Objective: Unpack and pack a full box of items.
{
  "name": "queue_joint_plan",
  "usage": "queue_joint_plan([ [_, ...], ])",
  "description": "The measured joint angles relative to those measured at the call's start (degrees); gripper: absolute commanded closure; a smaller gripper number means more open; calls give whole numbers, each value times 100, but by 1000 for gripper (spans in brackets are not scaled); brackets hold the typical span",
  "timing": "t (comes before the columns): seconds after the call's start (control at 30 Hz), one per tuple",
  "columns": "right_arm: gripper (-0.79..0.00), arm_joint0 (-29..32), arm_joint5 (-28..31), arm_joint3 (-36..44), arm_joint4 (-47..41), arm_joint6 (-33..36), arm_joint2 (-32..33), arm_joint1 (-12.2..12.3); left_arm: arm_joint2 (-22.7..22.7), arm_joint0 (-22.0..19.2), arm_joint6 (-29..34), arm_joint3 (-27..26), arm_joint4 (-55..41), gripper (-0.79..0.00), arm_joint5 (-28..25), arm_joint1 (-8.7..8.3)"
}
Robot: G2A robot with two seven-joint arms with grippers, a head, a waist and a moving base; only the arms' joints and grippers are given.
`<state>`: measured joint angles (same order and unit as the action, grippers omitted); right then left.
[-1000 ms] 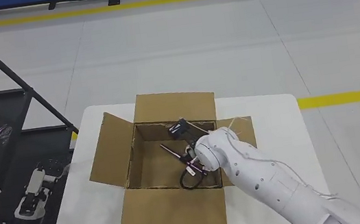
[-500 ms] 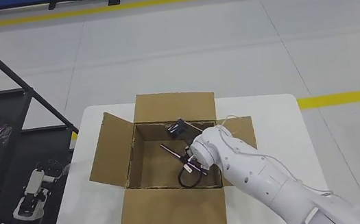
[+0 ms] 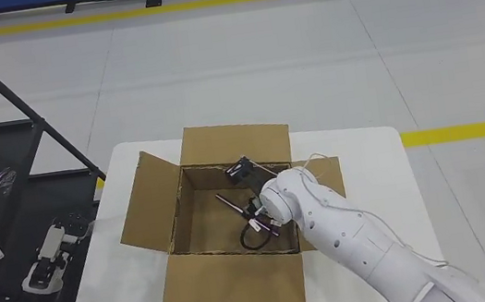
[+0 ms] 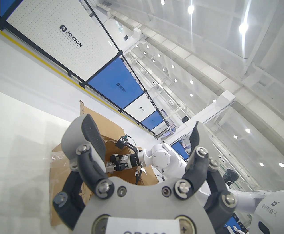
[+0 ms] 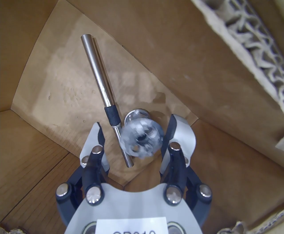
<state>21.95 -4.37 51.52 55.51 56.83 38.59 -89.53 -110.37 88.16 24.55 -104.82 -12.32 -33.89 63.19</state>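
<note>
Box: an open cardboard box (image 3: 229, 283) sits mid-worktop (image 3: 365, 162), all four flaps folded out.
Contents: a polished steel rod (image 5: 97, 73) with a black band near its middle lies flat on the box floor. A round, shiny metal part (image 5: 142, 137) lies by its near end, blurred. In the top view both are in the half of the box toward 3 o'clock, and the rod runs roughly from 11 to 5 o'clock.
Right tool: the right tool (image 5: 135, 125) is down inside the box with its jaws spread. The round part and the rod's near end are between them. One pad is just beside the round part; I cannot tell whether it touches.
Left tool: the left tool (image 4: 142, 128) hangs off the worktop, at about 8 o'clock from the box, with its jaws wide apart and nothing between them.
Rod handling: probably stiff, dense for its width, smooth, and liable to roll or slide out of the pads. The black band looks like the surest place to pinch, with the jaws set across the rod rather than along it.
Round part handling: likely hard, fairly heavy and slick, so it is best gripped across its rim and squarely centred.
Risk: closing on both pieces together could trap the rod at an angle and spoil the grip.
</note>
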Motion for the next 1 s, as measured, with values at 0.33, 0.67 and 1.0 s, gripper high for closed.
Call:
queue_joint_plan([
  [0.33,-785,300,156,795,93,216,497,185,-53,-10,-151,37,92,-785,75,6],
  [0.67,-785,1652,439,3620,-369,598,2186,697,23,-174,143,303,367,-785,539,-27],
  [1.0,-785,2800,821,5114,-2197,876,4014,980,443,-426,756,390,725,-785,729,-72],
])
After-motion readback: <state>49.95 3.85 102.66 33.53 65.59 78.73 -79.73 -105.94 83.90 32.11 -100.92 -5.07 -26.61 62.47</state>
